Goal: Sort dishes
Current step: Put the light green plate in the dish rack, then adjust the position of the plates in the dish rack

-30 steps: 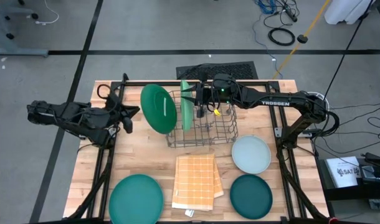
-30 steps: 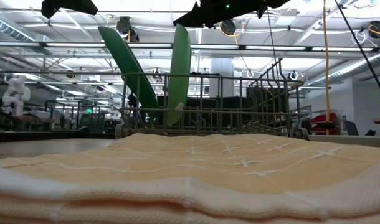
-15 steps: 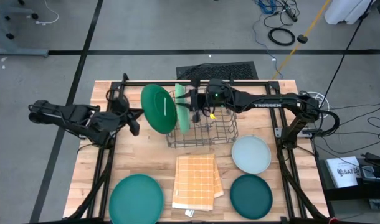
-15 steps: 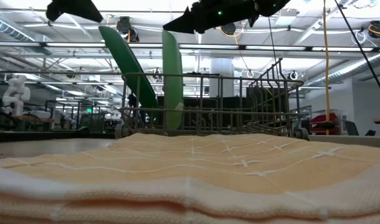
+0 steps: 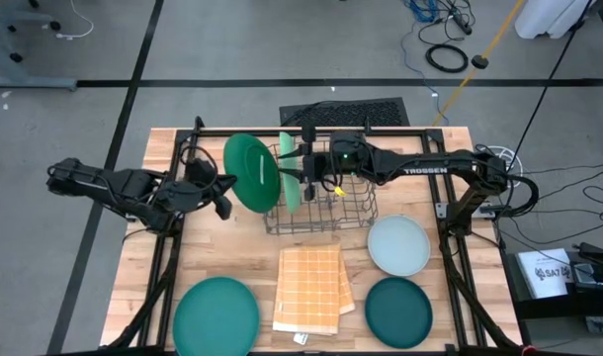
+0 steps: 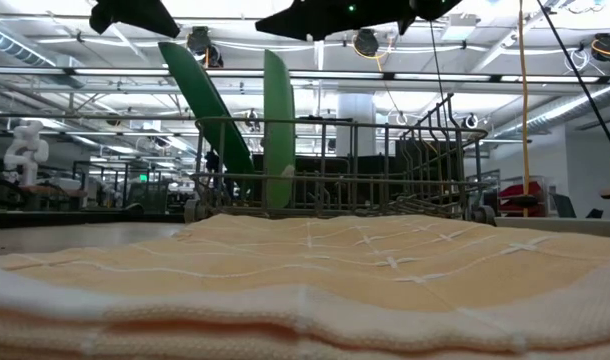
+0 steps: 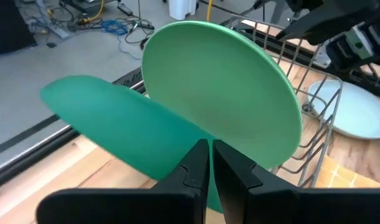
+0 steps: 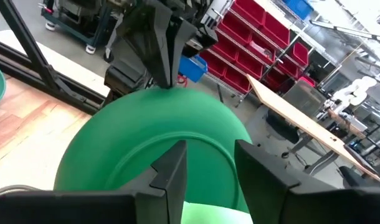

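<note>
Green plates (image 5: 252, 170) between right gripper (image 5: 303, 166) and left gripper (image 5: 225, 198).

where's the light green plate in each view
High view: light green plate edge-on in the rack's left part, right of the mid green plate.
Low view: upright, narrow, left of centre, right of the leaning mid green plate.
Left wrist view: broad pale disc, upper centre.
Right wrist view: pale sliver at the bottom edge.
Shared landmark: the mid green plate beside it.
</note>
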You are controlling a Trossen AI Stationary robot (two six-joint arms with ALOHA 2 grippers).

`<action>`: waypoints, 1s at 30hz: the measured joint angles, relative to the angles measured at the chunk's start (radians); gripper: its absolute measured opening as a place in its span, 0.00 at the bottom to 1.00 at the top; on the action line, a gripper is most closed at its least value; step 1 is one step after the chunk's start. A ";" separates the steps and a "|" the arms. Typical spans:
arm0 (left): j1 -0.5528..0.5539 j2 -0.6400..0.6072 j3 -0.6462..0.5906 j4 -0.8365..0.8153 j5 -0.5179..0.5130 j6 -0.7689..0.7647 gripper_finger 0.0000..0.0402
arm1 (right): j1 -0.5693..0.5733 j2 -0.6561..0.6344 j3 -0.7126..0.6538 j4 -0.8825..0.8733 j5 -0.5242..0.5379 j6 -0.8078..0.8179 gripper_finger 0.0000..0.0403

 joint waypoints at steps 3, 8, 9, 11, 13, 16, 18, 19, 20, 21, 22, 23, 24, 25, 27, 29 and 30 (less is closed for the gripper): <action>0.010 0.019 0.000 0.011 0.000 0.003 0.08 | 0.006 0.000 0.000 0.006 0.001 0.000 0.35; 0.026 0.050 0.000 0.014 -0.001 0.007 0.08 | 0.015 0.000 0.000 0.007 0.010 -0.010 0.37; 0.029 0.056 0.000 0.015 -0.001 0.007 0.08 | 0.019 0.000 0.000 0.007 0.025 -0.018 0.38; 0.034 0.066 0.001 0.018 -0.001 0.008 0.08 | 0.026 -0.001 0.000 0.007 0.058 -0.041 0.38; 0.039 0.075 0.001 0.021 -0.002 0.008 0.08 | 0.032 -0.001 0.000 0.007 0.076 -0.058 0.38; 0.050 0.083 0.001 0.031 -0.005 0.008 0.08 | 0.037 -0.001 0.001 0.007 0.079 -0.062 0.38; 0.053 0.084 0.001 0.040 -0.004 0.009 0.08 | 0.038 -0.001 0.001 0.007 0.083 -0.062 0.38; 0.053 0.081 0.001 0.041 -0.004 0.010 0.08 | 0.038 -0.001 0.001 0.007 0.092 -0.062 0.38; 0.053 0.076 0.001 0.040 -0.003 0.016 0.08 | 0.040 -0.001 0.001 0.006 0.099 -0.062 0.38; 0.053 0.068 0.001 0.039 -0.003 0.028 0.08 | 0.041 -0.002 0.001 0.006 0.101 -0.062 0.38; 0.053 0.059 0.001 0.040 -0.003 0.030 0.08 | 0.041 -0.002 0.001 0.006 0.101 -0.062 0.38; 0.053 0.049 0.001 0.045 -0.003 0.031 0.08 | 0.041 -0.002 0.001 0.006 0.103 -0.062 0.38; 0.053 0.039 0.001 0.053 -0.003 0.036 0.08 | 0.041 -0.002 0.001 0.006 0.103 -0.062 0.38; 0.053 0.028 0.001 0.063 -0.002 0.048 0.08 | 0.041 -0.002 0.001 0.006 0.103 -0.063 0.38; 0.051 0.004 0.001 0.089 0.002 0.062 0.08 | 0.041 -0.002 0.001 0.005 0.103 -0.066 0.38; 0.047 -0.025 0.001 0.096 0.002 0.062 0.08 | 0.041 -0.002 0.001 0.001 0.103 -0.066 0.38; 0.045 -0.039 0.001 0.096 0.002 0.062 0.08 | 0.041 -0.002 0.001 -0.001 0.102 -0.066 0.38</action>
